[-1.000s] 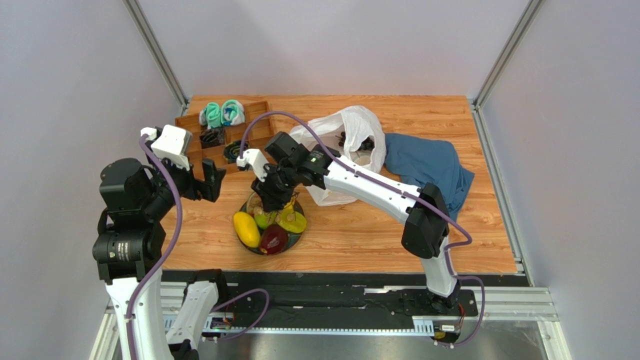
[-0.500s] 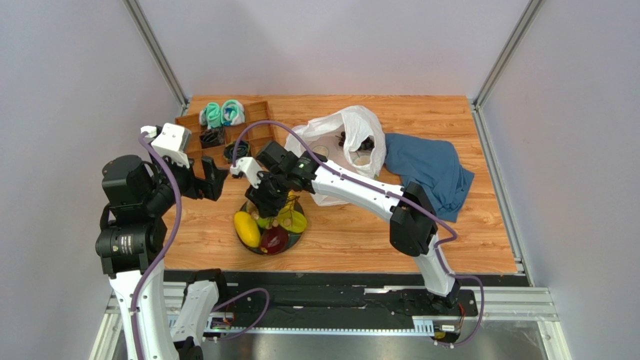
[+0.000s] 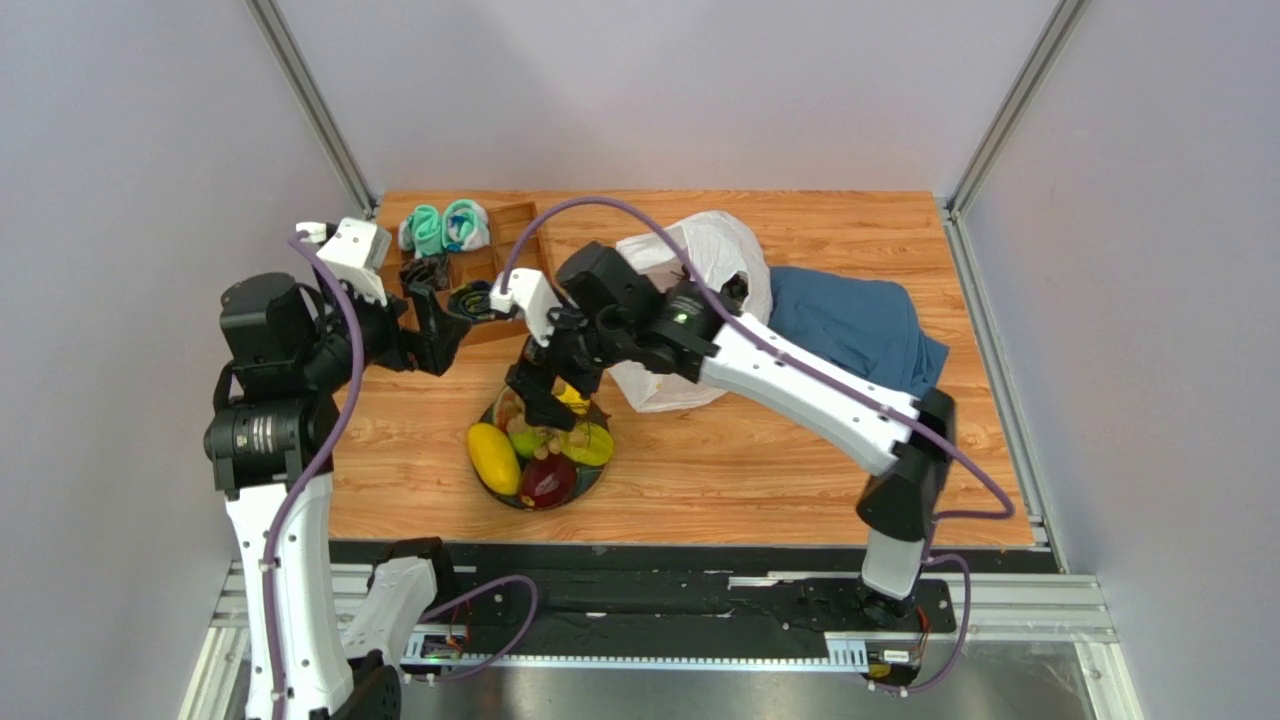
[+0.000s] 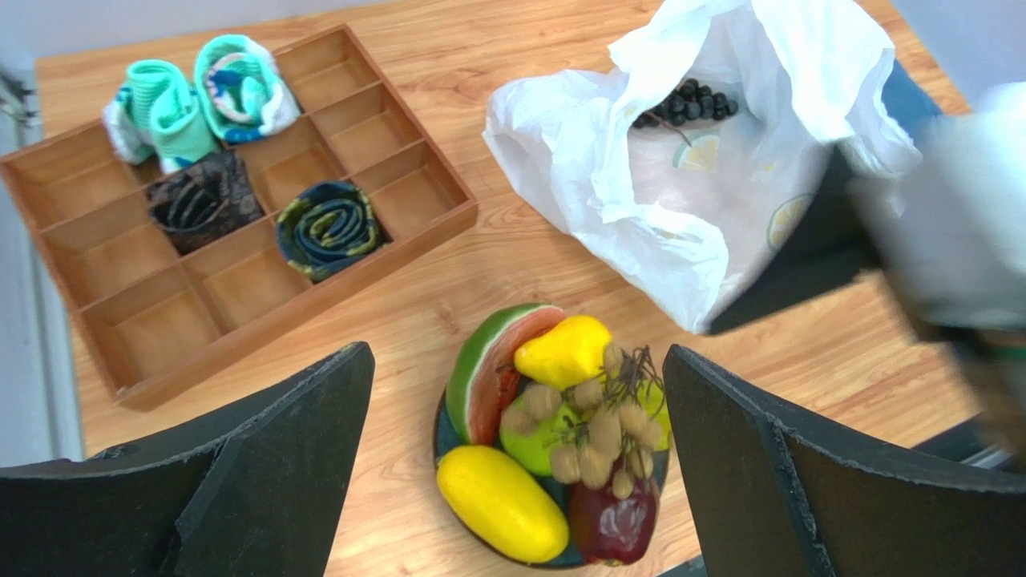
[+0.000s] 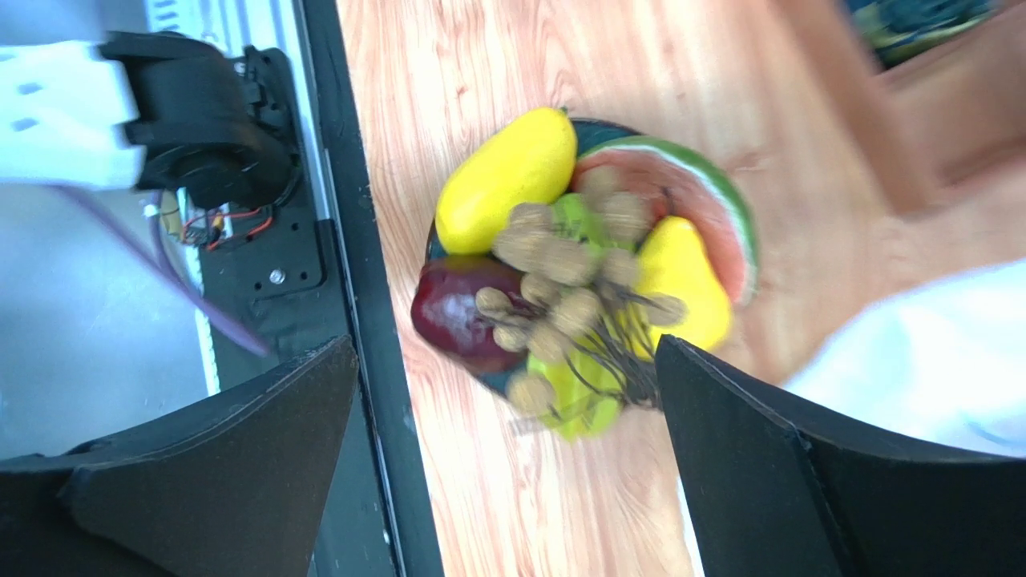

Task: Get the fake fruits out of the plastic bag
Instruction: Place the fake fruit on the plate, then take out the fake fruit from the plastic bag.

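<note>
Fake fruits, one lot, most of it heaped in a dark bowl [image 4: 441, 440] at the bench's [image 3: 721, 465] 7 o'clock in the top view. Contents by the left wrist view: yellow mango [image 4: 500, 503] at 7 o'clock, dark red fruit [image 4: 612, 527] at 5 o'clock, watermelon slice [image 4: 494, 361] at 11 o'clock, yellow pear [image 4: 564, 351] at 12 o'clock, tan grape bunch [image 4: 590, 427] draped across the middle over a green apple [image 4: 530, 442]. Purple grape bunch [image 4: 684, 106]: separate, lying inside the mouth of the plastic bag [image 4: 674, 180], which sits crumpled and open at 1 o'clock from the bowl. Right hand [image 5: 506, 346]: directly above the bowl, fingers spread wide, nothing between them. Left hand [image 4: 516, 351]: raised at 10 o'clock from the bowl, fingers likewise wide and holding nothing. Wooden divided tray [image 4: 157, 343]: 11 o'clock from the bowl, holding teal-and-white items [image 4: 193, 102] in a far compartment and two dark rolled pieces [image 4: 325, 228] nearer the middle. Dark blue cloth [image 3: 857, 338]: touching the bag at its 3 o'clock.
</note>
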Robot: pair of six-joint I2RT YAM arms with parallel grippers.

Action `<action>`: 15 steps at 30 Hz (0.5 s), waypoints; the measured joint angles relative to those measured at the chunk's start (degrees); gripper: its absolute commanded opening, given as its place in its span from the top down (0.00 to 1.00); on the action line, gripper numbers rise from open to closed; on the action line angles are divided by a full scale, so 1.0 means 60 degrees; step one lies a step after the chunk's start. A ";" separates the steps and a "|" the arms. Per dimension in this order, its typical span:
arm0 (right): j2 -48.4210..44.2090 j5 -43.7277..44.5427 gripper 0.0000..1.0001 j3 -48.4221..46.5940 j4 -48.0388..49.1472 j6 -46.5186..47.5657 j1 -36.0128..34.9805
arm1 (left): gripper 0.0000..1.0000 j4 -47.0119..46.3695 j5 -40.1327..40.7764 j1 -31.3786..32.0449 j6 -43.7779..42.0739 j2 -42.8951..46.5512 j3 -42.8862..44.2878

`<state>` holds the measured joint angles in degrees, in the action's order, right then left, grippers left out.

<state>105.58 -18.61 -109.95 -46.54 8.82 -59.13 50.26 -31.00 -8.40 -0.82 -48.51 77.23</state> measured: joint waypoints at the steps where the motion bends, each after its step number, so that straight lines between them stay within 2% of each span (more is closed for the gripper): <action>1: -0.0477 0.0015 0.05 0.0204 -0.0026 0.0106 0.0069 | 0.01 -0.0113 -0.0084 0.0000 0.0073 -0.0222 0.0051; 4: -0.1606 0.0087 0.08 0.0827 -0.0142 0.0419 0.0546 | 0.01 -0.0437 -0.0390 0.0102 0.0266 -0.1002 0.0277; 7: -0.2004 0.0284 0.11 0.1464 -0.0222 0.0823 0.1632 | 0.01 -0.0736 -0.0517 0.0645 0.0302 -0.1880 0.0605; 12: -0.1162 0.0965 0.17 0.2157 -0.0539 0.1647 0.3242 | 0.01 -0.0947 -0.0579 0.1504 0.0291 -0.3133 0.0903; 15: -0.0415 0.1537 0.22 0.2266 -0.0729 0.2211 0.3577 | 0.01 -0.0965 -0.0608 0.1869 0.0259 -0.3909 0.1359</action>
<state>103.09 -9.39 -96.36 -50.92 22.09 -37.67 44.47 -34.65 2.81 0.73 -71.96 85.38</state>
